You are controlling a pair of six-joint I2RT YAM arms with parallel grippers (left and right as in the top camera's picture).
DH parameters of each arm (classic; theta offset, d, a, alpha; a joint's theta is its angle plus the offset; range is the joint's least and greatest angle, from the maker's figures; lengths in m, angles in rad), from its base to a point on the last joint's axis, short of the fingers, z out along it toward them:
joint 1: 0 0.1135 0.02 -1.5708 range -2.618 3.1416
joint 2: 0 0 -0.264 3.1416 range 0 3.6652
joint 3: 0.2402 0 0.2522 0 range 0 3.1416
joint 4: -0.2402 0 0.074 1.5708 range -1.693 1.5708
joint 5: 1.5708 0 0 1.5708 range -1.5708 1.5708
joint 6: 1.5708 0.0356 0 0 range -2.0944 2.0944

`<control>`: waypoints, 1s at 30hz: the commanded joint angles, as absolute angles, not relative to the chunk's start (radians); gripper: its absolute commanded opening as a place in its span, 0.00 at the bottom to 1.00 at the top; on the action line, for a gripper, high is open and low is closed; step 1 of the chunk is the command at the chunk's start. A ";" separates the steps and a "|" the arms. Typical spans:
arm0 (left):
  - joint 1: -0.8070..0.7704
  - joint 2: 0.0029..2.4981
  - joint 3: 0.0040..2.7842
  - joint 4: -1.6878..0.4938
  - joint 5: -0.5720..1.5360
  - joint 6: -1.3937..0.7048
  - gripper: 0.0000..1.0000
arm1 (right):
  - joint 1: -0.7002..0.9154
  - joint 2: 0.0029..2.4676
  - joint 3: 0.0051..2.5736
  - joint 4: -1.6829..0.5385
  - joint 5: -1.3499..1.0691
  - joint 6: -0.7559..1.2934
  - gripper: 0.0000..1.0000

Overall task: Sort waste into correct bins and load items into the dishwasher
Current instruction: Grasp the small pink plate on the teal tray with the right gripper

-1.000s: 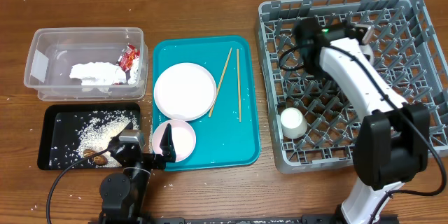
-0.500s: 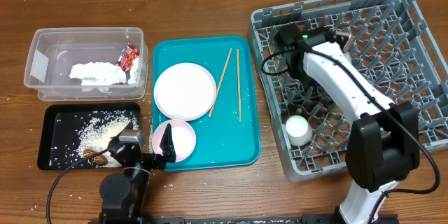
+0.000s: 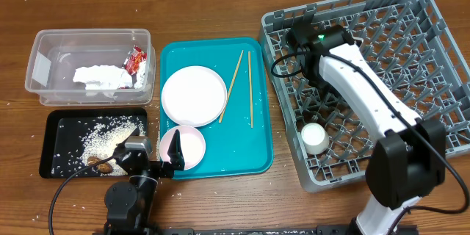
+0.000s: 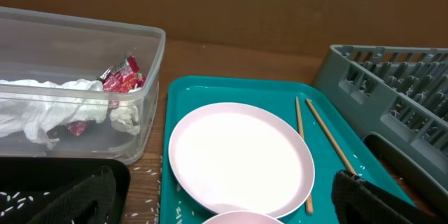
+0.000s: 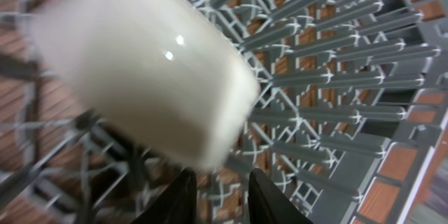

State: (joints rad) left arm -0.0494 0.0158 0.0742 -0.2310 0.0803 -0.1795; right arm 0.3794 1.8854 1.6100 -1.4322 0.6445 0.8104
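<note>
1. The clear tub [image 3: 88, 32] stands at the far left of the table. It holds crumpled white tissue [image 3: 99, 77] and a red snack wrapper [image 3: 135, 60] against its right wall.
2. Just in front of it, the black tray [image 3: 62, 128] carries scattered rice grains [image 3: 103, 138] and brown scraps [image 3: 99, 164] near its front edge.
3. The left gripper [image 4: 224, 178] hangs well above the front of the table with its fingers spread wide and nothing between them.
4. The teal serving tray [image 3: 261, 139] lies in the middle of the table.
   - The pale plate [image 3: 193, 95] sits on its left half.
   - The pink bowl [image 3: 189, 147] sits at its front left corner, just beside the plate.
   - The two chopsticks [image 3: 233, 81] lie lengthwise to the right of the plate.
5. The grey dish rack [image 3: 433, 81] sits askew on the right. A small white cup [image 3: 316, 138] stands near its front left corner.
6. The right gripper [image 5: 224, 182] is over the rack's back left area. Its fingers are narrowly parted and pinch nothing. A blurred white vessel [image 5: 140, 70] rests on the pegs close by; whether it is a bowl or a cup, I cannot tell.
</note>
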 commanded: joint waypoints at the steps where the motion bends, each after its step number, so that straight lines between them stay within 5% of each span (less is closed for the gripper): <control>1: -0.039 0.006 0.069 -0.227 0.094 -0.163 1.00 | 0.442 1.815 1.645 -1.415 0.569 0.738 0.27; 7: -0.039 0.006 0.069 -0.227 0.094 -0.163 1.00 | 0.585 1.805 1.645 -1.300 0.340 0.558 0.31; 15: -0.039 0.006 0.069 -0.227 0.094 -0.163 1.00 | 0.723 1.810 1.613 -1.083 -0.313 0.437 0.45; 30: -0.039 0.006 0.069 -0.227 0.094 -0.163 1.00 | 0.926 1.972 1.423 -0.792 -0.237 0.802 0.51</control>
State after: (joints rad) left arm -0.0494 0.0158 0.0742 -0.2310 0.0803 -0.1795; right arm 0.9314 1.9064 1.4418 -0.8089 -0.2543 0.7238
